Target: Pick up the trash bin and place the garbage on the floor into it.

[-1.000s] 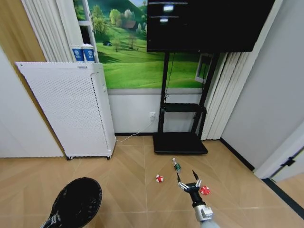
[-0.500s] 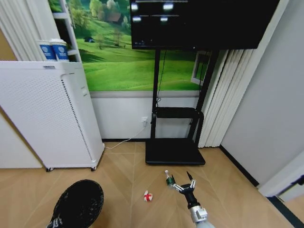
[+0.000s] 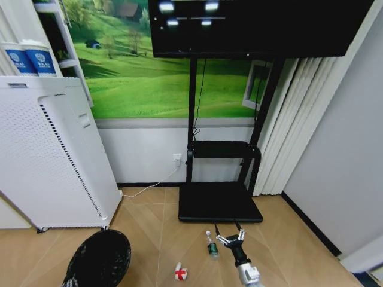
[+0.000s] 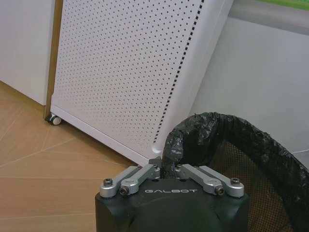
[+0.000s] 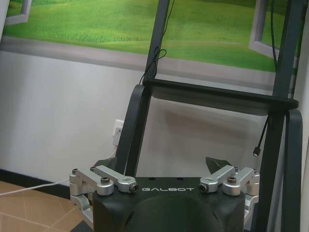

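Head view: you see the trash bin (image 3: 99, 260) low on the left, its lined rim pinched in the closed left gripper (image 4: 167, 170) so litter can drop in. Your right gripper (image 3: 232, 239) hangs spread, empty, just beside the bottle (image 3: 210, 245); wrapper (image 3: 181, 272) lies nearby.

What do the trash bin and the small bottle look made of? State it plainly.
The trash bin, held at its rim by the left tool: apparently black wire mesh, fine grid showing inside, lined with a glossy, crinkled black plastic bag. The small bottle: likely clear plastic, see-through body with green label.
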{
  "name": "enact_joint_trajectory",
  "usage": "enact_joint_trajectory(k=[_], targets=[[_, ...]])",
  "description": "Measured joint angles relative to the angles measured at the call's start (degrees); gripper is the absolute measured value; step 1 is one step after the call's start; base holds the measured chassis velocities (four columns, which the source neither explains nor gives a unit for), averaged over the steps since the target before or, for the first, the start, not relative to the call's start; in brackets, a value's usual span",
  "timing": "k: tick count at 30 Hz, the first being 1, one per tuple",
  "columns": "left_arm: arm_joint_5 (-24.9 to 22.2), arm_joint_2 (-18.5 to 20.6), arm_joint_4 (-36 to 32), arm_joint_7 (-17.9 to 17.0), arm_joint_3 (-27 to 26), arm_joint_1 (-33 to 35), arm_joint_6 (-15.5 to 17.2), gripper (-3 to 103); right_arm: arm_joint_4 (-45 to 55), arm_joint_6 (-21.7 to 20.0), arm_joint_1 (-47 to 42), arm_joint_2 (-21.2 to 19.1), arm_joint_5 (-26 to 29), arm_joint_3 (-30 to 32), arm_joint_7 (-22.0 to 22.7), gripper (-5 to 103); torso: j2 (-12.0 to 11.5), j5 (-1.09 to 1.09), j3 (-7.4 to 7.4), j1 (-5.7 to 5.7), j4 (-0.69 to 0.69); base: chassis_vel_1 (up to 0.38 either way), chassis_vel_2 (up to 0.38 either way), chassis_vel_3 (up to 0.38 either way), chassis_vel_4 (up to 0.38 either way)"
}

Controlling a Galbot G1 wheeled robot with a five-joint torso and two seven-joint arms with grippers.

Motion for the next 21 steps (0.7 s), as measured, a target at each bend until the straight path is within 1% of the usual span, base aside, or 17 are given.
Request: enact_joint_trajectory(k=[2,3,4,5,8,10,12,13,14,16,18,19,20,21], targets=[[-0.2,0.0,-0.6,-1.6,0.0,0.1,0.4,7,-0.4,-1.2,1.4,-0.1,0.4,-1.4,1.5,100,0.0,0.00,0.00,-0.01,0.02,0.027,-0.032,-0.027,0.028],[-0.2,0.0,-0.6,-1.6,0.0,0.1,0.4,7,-0.4,-1.2,1.4,-0.1,0.4,-1.4,1.5,100,0.0,0.00,0.00,-0.01,0.02,0.000,0.000,0.000,0.000],[-0.7,0.1,-1.3,-3.1,-0.2,0.5,1.0,7,-0.9,-2.2,3.0,-0.2,1.2,-2.6,2.2,100,0.0,0.02,0.00,-0.01,0.02,0.000,0.000,0.000,0.000],[-0.8,0.2,-1.7,-3.6,-0.7,1.2,1.3,7,-1.7,-2.7,4.7,-0.2,1.3,-3.8,2.9,100,0.0,0.02,0.01,0.00,0.04,0.000,0.000,0.000,0.000],[-0.8,0.3,-1.7,-3.6,-1.3,1.8,1.3,7,-2.4,-3.1,6.2,-0.5,1.5,-5.1,3.3,100,0.0,0.02,0.01,0.00,0.03,0.000,0.000,0.000,0.000],[-0.8,0.9,-0.6,-3.1,-2.2,3.1,0.8,7,-3.5,-4.0,8.0,-0.7,1.8,-7.1,3.8,100,0.0,0.03,0.02,0.01,0.06,0.000,0.000,0.000,0.000],[-1.1,1.5,0.1,-3.1,-2.2,3.3,0.6,7,-3.9,-4.4,8.0,-0.7,1.9,-7.2,4.1,100,0.0,0.00,0.02,0.01,0.06,0.000,0.000,0.000,0.000],[-1.2,1.8,0.4,-3.0,-2.2,3.3,0.6,7,-4.2,-4.6,8.0,-0.6,1.9,-7.2,4.3,100,0.0,0.00,0.02,0.01,0.04,0.000,0.000,0.000,0.000],[-1.6,2.7,1.4,-2.5,-2.0,3.6,0.4,7,-5.4,-4.9,8.5,-0.1,1.9,-7.4,4.9,100,0.0,0.00,0.01,0.01,-0.02,0.000,0.000,0.000,0.000],[-1.9,3.0,2.2,-1.9,-1.9,4.0,0.1,7,-6.8,-5.1,9.5,0.2,2.5,-7.7,5.3,100,0.0,0.02,0.02,0.01,-0.02,0.000,0.000,0.000,0.000],[-2.5,3.3,3.6,-1.0,-1.9,4.5,-0.4,7,-9.4,-6.0,11.2,0.5,4.1,-8.0,5.9,100,0.0,0.00,0.01,0.00,0.06,0.000,0.000,0.000,0.000],[-2.9,3.6,4.2,-0.8,-2.0,4.5,-0.6,7,-10.6,-6.5,11.6,0.5,5.5,-8.0,6.0,100,0.0,0.00,0.01,0.01,0.06,0.000,0.000,0.000,0.000],[-2.9,3.6,4.2,-0.8,-2.0,4.5,-0.6,7,-10.6,-6.5,11.6,0.5,5.5,-8.0,6.0,100,0.0,0.00,0.01,0.01,0.06,0.000,0.000,0.000,0.000],[-3.5,3.9,5.2,-0.4,-2.3,4.5,-0.9,7,-12.9,-6.7,12.1,0.6,7.8,-7.7,5.5,100,0.0,0.02,0.02,0.01,0.04,0.000,0.000,0.000,0.000]])
